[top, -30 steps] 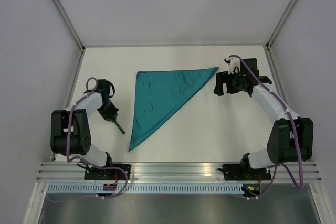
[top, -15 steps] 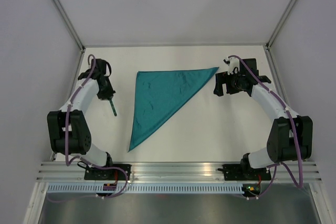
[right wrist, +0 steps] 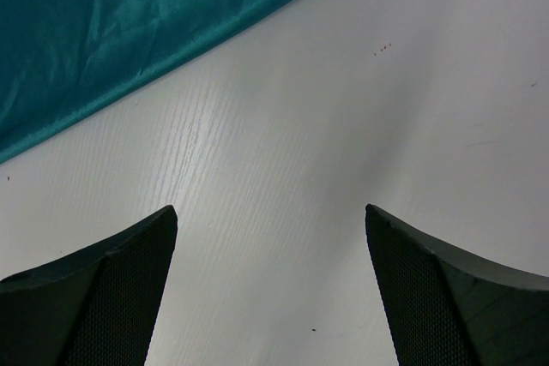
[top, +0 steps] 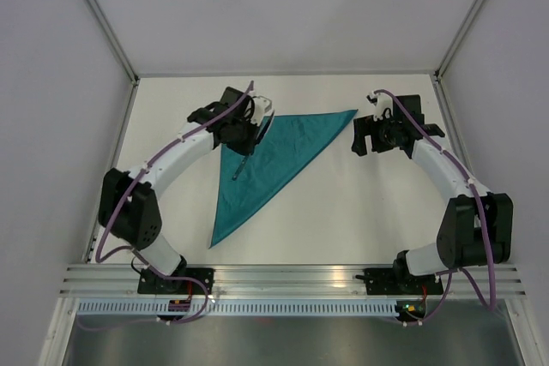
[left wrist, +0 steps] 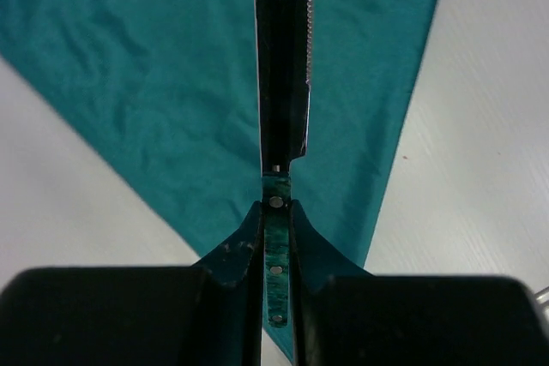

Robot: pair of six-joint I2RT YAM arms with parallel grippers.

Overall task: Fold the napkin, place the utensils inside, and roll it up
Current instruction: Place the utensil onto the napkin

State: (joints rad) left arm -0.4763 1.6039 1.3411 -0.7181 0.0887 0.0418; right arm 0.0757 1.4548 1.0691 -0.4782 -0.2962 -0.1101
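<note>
Since the napkin (top: 257, 169) already lies folded into a triangle, flat on the middle of the bench (top: 360, 220), I'd judge the folding step done and the loading of utensils under way. One straight edge of the napkin faces the far side, another runs down its left, and the long slanted side faces the right arm.

Over the napkin's far left corner hangs a knife (left wrist: 281, 83), serrated blade out in front. Its green handle is pinched between the narrow jaws of the left end effector (top: 247, 126). From the wrist view the blade runs over the cloth, roughly along the napkin's long slanted side; whether it touches the cloth I cannot tell. That lineup makes sense to me: a knife laid near an edge and wholly on the cloth can be rolled up inside without poking out. Gripping the handle end also leaves the blade free to settle first.

Just off the napkin's right tip, the right end effector (top: 360, 136) hovers over the bench with its jaws spread wide and nothing between them. I'd guess it is parked there out of the way, yet near enough to pin that corner. The risk I see is the soft cloth dragging or wrinkling if the knife is slid rather than set down.
</note>
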